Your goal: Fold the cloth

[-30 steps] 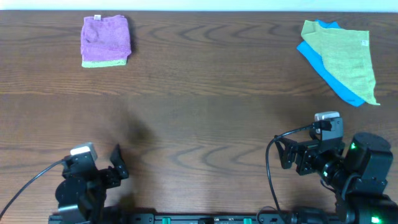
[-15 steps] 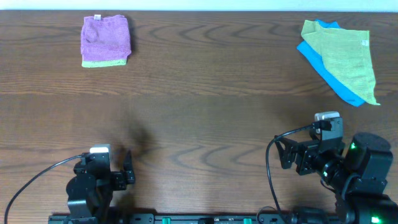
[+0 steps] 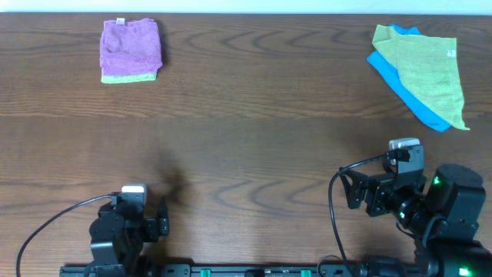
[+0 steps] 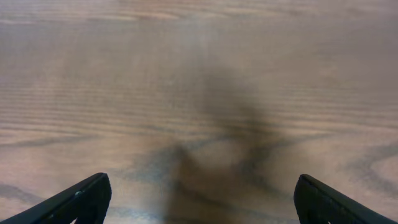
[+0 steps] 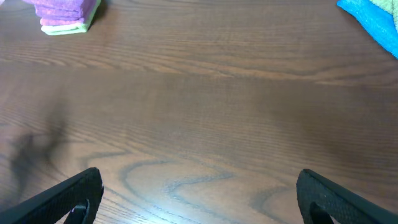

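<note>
The lilac-purple cloth [image 3: 130, 46] lies folded into a small rectangle at the far left of the table, with a white tag at its far edge. It rests on a folded yellow-green cloth [image 3: 127, 78]. It also shows in the right wrist view [image 5: 59, 9]. My left gripper [image 3: 162, 220] is open and empty over bare wood at the near left [image 4: 202, 199]. My right gripper [image 3: 350, 192] is open and empty at the near right [image 5: 199, 194]. Both are far from the cloth.
A spread yellow-green cloth with a white tag [image 3: 427, 69] lies on a blue cloth [image 3: 403, 88] at the far right; the blue edge shows in the right wrist view [image 5: 373, 18]. The wooden table [image 3: 254, 138] spans the view.
My left arm has drawn back toward its base and shifted right, its gripper now pointing forward and down. The right arm and the cloths have not moved.
</note>
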